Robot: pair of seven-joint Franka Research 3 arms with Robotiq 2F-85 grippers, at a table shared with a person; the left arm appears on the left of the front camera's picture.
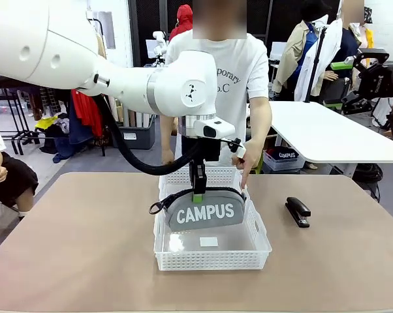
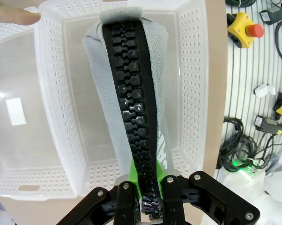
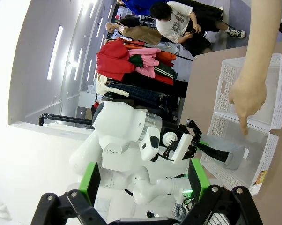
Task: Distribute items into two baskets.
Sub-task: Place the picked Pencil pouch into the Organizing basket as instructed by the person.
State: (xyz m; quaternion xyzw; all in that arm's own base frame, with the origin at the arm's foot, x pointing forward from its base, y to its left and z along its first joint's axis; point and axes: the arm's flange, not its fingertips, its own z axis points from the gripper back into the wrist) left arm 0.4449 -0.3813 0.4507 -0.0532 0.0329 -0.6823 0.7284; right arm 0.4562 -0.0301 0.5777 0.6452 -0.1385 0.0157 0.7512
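Though pouch lettering front-on, zipper wrist-side.

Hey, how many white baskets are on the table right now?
2. The near basket sits below the CAMPUS pouch; the far basket is directly behind it, toward the person.

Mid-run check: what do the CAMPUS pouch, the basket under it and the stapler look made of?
Pouch: grey woven-looking fabric, matte, with a chunky glossy black zipper, probably plastic. Basket: white, slightly translucent plastic, perforated lattice walls. Stapler: black, likely plastic shell; too small to be sure.
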